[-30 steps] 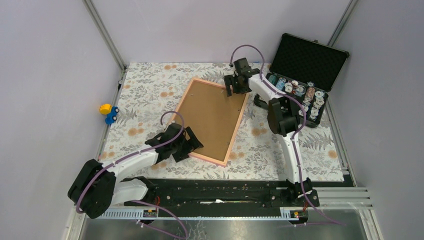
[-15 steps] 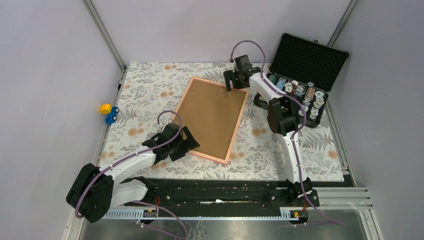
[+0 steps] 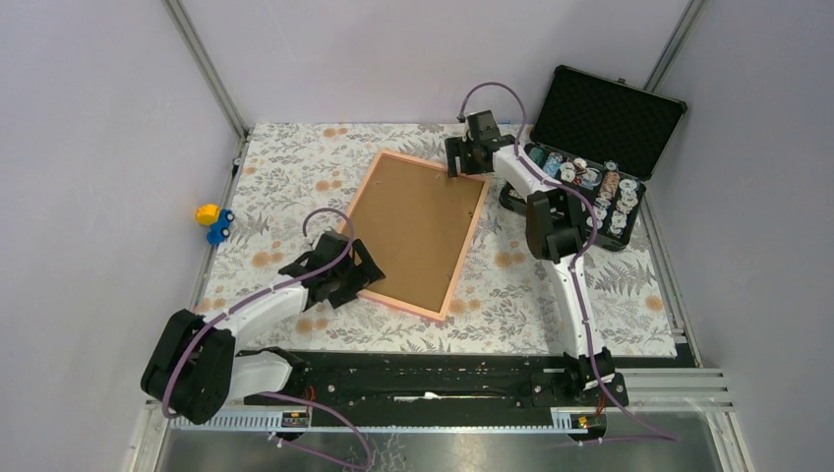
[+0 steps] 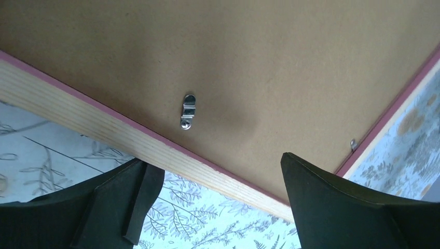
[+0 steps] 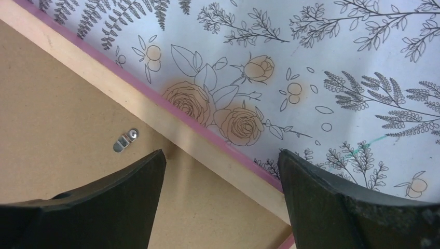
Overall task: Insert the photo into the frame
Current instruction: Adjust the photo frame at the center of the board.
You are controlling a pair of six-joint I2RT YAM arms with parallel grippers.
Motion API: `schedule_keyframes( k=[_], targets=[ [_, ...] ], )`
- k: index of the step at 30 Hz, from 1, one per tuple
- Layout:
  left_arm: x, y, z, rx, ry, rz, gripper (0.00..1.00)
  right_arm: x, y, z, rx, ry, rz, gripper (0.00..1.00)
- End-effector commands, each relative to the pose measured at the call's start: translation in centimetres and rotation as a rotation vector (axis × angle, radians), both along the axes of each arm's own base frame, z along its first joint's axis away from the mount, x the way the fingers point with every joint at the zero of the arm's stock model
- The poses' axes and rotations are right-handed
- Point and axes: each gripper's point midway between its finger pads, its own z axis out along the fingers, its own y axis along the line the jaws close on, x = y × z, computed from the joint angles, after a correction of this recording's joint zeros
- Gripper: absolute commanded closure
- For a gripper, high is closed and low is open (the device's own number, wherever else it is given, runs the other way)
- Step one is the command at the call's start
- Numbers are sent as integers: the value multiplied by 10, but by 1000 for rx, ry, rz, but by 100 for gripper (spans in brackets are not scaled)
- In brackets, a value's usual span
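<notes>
The frame (image 3: 366,189) lies face down, backing board (image 4: 259,62) on; photo unseen, perhaps already inside. My left gripper (image 3: 356,275) at seven o'clock, right gripper (image 3: 466,163) at one, both gape empty.

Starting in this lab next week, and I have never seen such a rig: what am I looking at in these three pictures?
Two robot arms are bolted side by side at the near edge. One picture looks down on both; the other two come from a camera on each wrist, so the black shapes there are that arm's own fingers. On the floral cloth lies a pink frame, brown backing board up. The left gripper is by its near corner, the right gripper by its far corner; both open, holding nothing. An open black case and a small toy sit aside. No photo shows.
</notes>
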Motion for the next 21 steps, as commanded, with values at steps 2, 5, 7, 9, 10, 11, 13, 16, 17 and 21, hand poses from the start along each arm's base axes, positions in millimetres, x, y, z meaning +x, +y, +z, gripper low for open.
schedule_keyframes(
  k=[2,5,7,9,10,11,13,16,17,21],
  targets=[
    [36,26,1,71,-27,62,2,-46,10,3,98,160,-20,20],
    [58,44,3,101,-33,96,2,-78,10,10,143,228,-36,25],
    [70,52,4,100,-26,109,2,-102,11,16,187,263,-52,27],
    [83,58,5,91,-28,124,2,-126,16,25,257,277,-38,28],
    [88,61,6,89,-30,132,2,-140,18,25,285,288,-42,29],
    [94,63,6,91,-35,135,2,-153,21,27,297,292,-34,29],
    [103,65,7,99,-44,135,1,-183,23,20,283,331,-22,30],
    [112,69,8,132,-41,133,2,-219,25,16,236,341,-1,30],
    [114,70,10,137,-47,136,1,-231,26,14,228,349,15,30],
    [116,65,12,109,-80,120,2,-282,16,5,220,387,-5,30]
  ],
)
